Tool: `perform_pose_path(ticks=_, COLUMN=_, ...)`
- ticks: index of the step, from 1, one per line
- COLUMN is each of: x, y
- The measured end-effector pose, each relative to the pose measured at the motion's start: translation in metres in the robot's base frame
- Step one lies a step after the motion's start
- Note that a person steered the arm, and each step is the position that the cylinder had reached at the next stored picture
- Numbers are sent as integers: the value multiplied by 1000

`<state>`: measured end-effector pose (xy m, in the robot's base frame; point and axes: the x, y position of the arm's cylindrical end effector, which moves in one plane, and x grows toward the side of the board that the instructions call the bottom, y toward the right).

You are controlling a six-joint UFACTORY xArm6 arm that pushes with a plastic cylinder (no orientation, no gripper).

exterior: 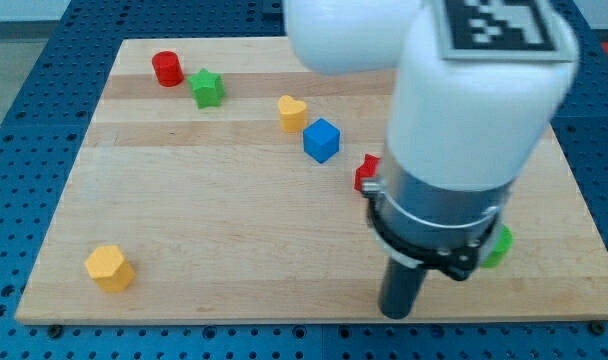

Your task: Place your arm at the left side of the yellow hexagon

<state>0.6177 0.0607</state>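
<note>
Tip (399,313) of the dark, clawless rod is seen touching nothing, well to the view's right of the yellow hexagon block (110,267) on the wooden board (234,230).

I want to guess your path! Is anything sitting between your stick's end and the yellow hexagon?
No. In the camera view, only bare wooden board lies between my tip and the yellow hexagon. All other blocks sit nearer the view's top or right.

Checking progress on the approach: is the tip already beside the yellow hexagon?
No: my tip sits near the board's bottom edge, far to the view's right of the yellow hexagon.
</note>
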Motion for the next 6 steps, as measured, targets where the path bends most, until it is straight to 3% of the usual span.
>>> perform_pose_path(ticks=1, x=-58, y=-35)
perform_pose_path(ticks=3, x=-134, y=-201)
perform_pose_path(ticks=4, x=-128, y=-296)
perform_pose_path(ticks=5, x=-70, y=-361)
perform_pose_path(ticks=6, x=-17, y=-335)
